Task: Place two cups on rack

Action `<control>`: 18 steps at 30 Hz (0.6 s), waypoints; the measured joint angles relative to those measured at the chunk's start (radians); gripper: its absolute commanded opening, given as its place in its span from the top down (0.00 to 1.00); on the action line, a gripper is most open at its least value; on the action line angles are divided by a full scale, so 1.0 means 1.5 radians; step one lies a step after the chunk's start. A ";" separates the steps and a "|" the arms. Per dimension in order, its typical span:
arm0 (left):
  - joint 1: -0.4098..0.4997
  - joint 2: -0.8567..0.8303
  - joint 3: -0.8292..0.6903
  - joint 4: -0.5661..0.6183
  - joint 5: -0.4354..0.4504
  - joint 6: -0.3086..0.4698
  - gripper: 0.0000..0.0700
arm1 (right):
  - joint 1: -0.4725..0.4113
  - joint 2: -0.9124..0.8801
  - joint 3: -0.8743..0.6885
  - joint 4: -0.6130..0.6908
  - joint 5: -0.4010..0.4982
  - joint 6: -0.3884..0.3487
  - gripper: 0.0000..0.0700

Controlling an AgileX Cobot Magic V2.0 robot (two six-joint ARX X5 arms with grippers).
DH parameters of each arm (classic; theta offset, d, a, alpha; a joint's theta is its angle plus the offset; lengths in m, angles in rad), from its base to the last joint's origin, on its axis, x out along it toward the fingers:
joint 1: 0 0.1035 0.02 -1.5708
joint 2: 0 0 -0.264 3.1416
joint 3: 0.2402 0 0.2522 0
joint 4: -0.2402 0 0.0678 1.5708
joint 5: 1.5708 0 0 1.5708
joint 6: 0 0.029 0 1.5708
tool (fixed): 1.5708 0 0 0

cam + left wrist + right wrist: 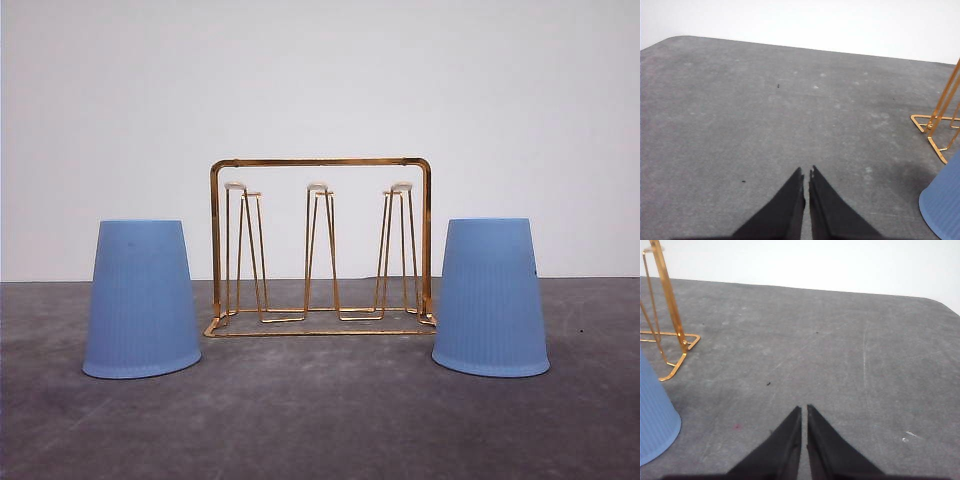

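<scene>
Two light blue ribbed cups stand upside down on the grey table, one [141, 298] left of the rack and one [490, 296] right of it. The gold wire rack [320, 247] stands between them, its white-tipped prongs bare. My left gripper [807, 172] is shut with nothing in it, low over the table, with the left cup [945, 206] and a rack corner [935, 127] off to its side. My right gripper [804, 410] is shut and holds nothing too, with the right cup [654, 415] and the rack's end [667, 315] beside it.
The grey table [320, 420] runs back to a plain white wall [320, 80]. Its rounded far corners [670, 42] [940, 302] lie ahead of each gripper. Small dark specks mark the surface.
</scene>
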 measured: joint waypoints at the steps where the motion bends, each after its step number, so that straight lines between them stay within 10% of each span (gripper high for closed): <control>1: 0.000 0.000 0.000 0.000 0.000 0.000 1.00 | 0.000 0.000 0.000 0.000 0.000 0.000 0.97; 18: 0.000 0.000 0.000 0.000 0.000 0.000 1.00 | 0.000 0.000 0.000 0.000 0.000 0.000 0.97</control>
